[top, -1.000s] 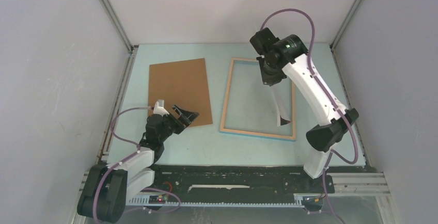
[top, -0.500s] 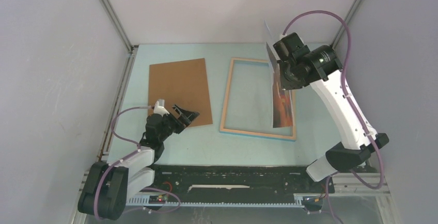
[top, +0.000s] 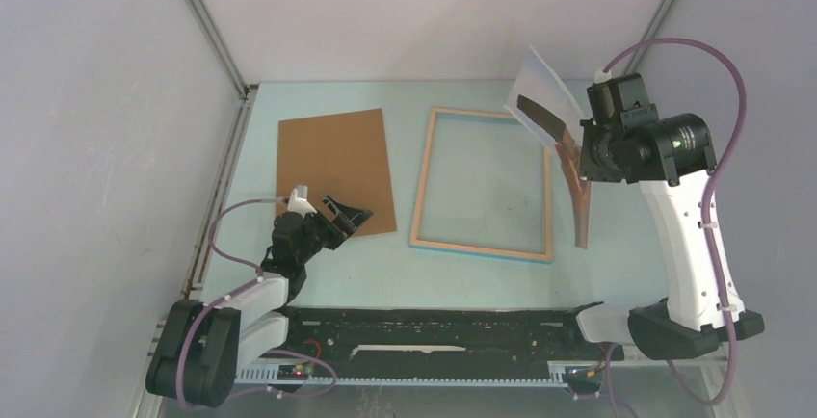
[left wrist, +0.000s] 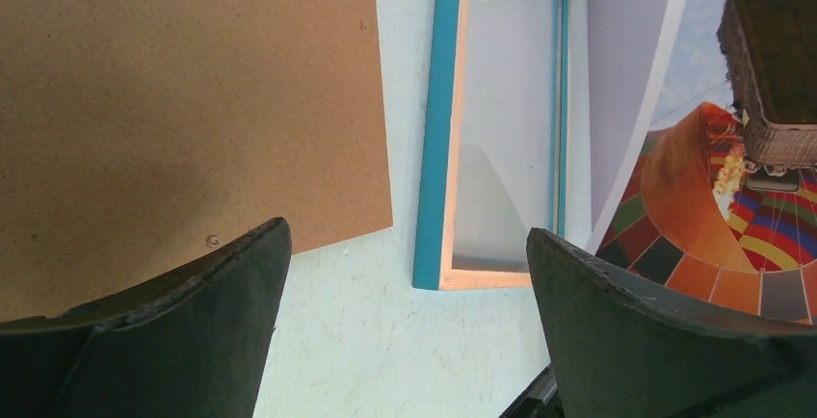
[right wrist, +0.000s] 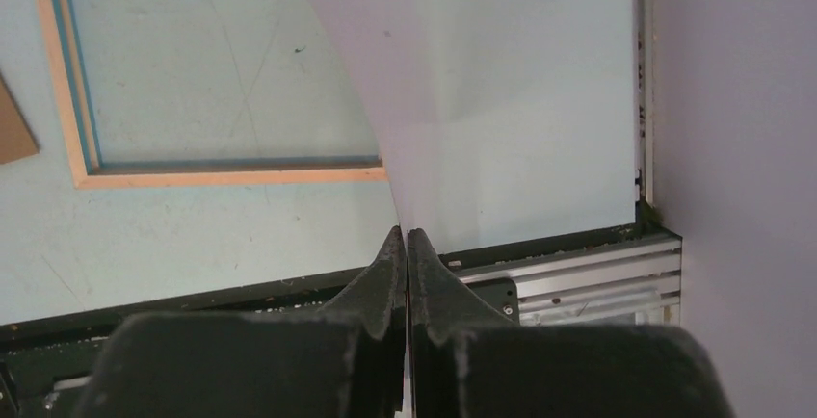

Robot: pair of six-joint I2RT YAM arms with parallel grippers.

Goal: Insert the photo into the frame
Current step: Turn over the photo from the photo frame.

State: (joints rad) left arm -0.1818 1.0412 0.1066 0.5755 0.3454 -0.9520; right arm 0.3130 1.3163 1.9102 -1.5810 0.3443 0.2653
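Note:
My right gripper [top: 579, 145] is shut on the photo [top: 542, 91], held in the air over the frame's right edge. The print bends: its printed side faces up, and its lower end [top: 581, 216] hangs just right of the frame. In the right wrist view the pale back of the photo [right wrist: 482, 100] rises from my closed gripper [right wrist: 406, 240]. The frame [top: 421, 187] lies flat with its wood side up; the left wrist view shows its blue edge [left wrist: 438, 148] and the balloon print [left wrist: 694, 206]. My left gripper [top: 343, 216] rests open near the board's corner, nothing between its fingers [left wrist: 405, 322].
A plain brown backing board [top: 335, 172] lies flat left of the frame, filling the left wrist view's upper left [left wrist: 173, 100]. Grey walls close the table on three sides. A black rail [top: 434, 326] and aluminium strip [right wrist: 578, 274] run along the near edge.
My right arm has swung right and raised the photo from over the frame's inside to above its right edge, the print flexing. The left arm has not moved.

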